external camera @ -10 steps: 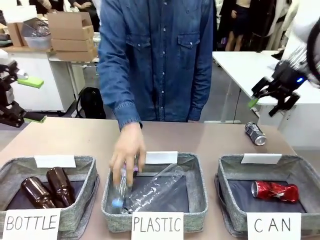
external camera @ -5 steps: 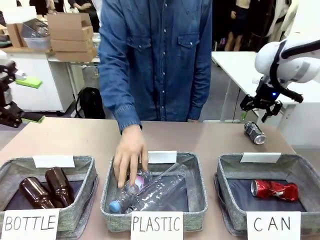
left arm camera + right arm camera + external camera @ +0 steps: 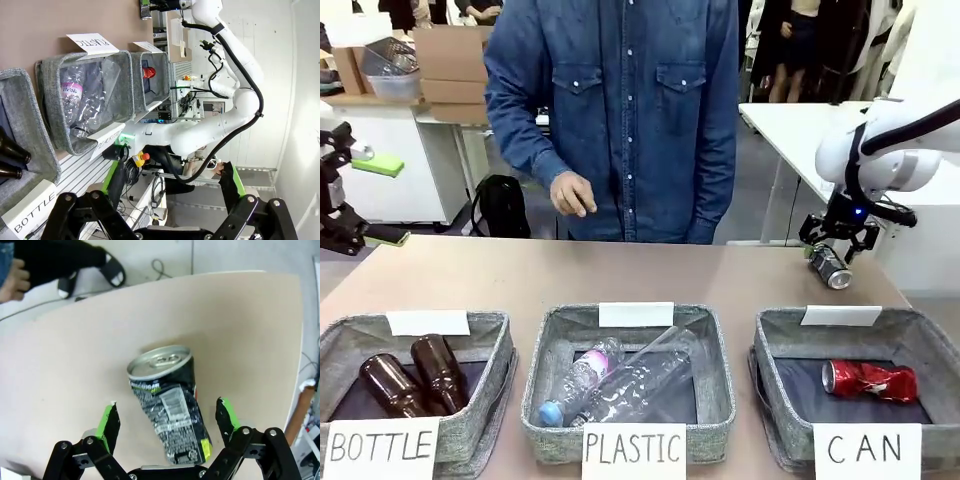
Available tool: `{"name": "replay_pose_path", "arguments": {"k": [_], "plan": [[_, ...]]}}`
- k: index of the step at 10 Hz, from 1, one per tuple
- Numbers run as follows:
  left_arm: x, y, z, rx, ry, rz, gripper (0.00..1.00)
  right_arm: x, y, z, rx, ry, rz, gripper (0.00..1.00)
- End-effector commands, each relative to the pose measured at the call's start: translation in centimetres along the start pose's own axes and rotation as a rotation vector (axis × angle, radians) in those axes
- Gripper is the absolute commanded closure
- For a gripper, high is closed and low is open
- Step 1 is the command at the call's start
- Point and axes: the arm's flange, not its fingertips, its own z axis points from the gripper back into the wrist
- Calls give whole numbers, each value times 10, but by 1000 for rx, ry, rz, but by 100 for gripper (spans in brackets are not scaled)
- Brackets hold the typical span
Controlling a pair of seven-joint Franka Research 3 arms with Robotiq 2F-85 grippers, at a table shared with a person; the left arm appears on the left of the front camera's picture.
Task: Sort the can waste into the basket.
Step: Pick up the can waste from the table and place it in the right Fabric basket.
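Two green-padded fingers of my right gripper point(image 3: 167, 422) stand fully apart, one on each side of the dark grey-black drink can with silver ends point(image 3: 169, 410), holding nothing yet. A second ago this gripper hung high and off to the side of the can; now it has dropped to straddle it, so I judge the pick is ready for the close. The can lies on its side on the tan table point(image 3: 620, 275), just beyond the far edge of the square grey woven basket signed "CAN" point(image 3: 790, 330); its long axis runs flat along the tabletop, pull-tab end pointing away from my wrist, and looks somewhat skewed to the fingers. Inside that basket the dented red can point(image 3: 870, 382) already lies. Far to the basket's left, my left gripper point(image 3: 172, 200) hangs wide open and empty, and the person's hand point(image 3: 572, 193) has lifted out of the middle basket.
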Motion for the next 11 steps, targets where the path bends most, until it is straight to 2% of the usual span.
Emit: {"name": "replay_pose_path", "arguments": {"k": [1,4,6,7,8,9,10,11], "plan": [[-1,-1,0,-17,0,-11,0,5,8,-11,-38,-51,-74,0],[-1,-1,0,-17,0,-11,0,0,9,-17,-46,-100,-130,0],[-1,-1,0,-17,0,-11,0,-2,7,-18,-92,-79,-127,0],[-1,-1,0,-17,0,-11,0,-3,5,-16,-91,-79,-128,60],[-1,-1,0,-17,0,-11,0,-4,5,-16,-88,-76,-129,60],[-1,-1,0,-17,0,-11,0,-4,4,-16,-92,-58,-122,100],[-1,-1,0,-17,0,-11,0,-5,4,-14,-98,-60,-120,65],[-1,-1,0,-17,0,-11,0,-4,3,-12,-106,-49,-109,100]]}}
